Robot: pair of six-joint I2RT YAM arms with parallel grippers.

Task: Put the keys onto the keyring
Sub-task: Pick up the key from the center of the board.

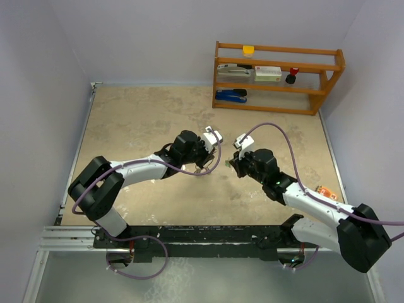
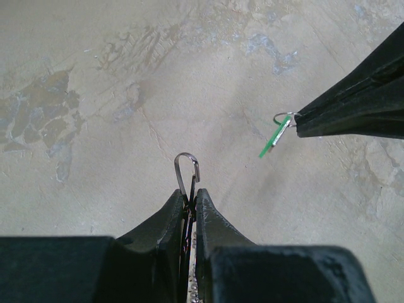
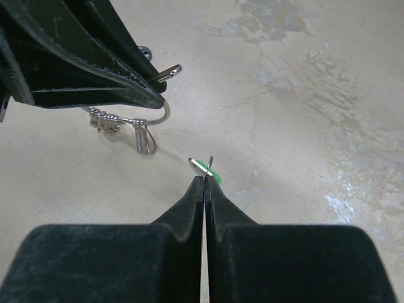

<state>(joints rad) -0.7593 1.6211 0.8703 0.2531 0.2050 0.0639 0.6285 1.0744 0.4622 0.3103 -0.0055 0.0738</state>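
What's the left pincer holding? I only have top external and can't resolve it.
Observer: In the left wrist view, the left pincer is shut on the keyring. A loop of its wire sticks out past the tips.
Operator: And the right one?
Observer: In the right wrist view, the right pincer is shut on the green key. The key is pinched at the very tips and is apart from the ring.
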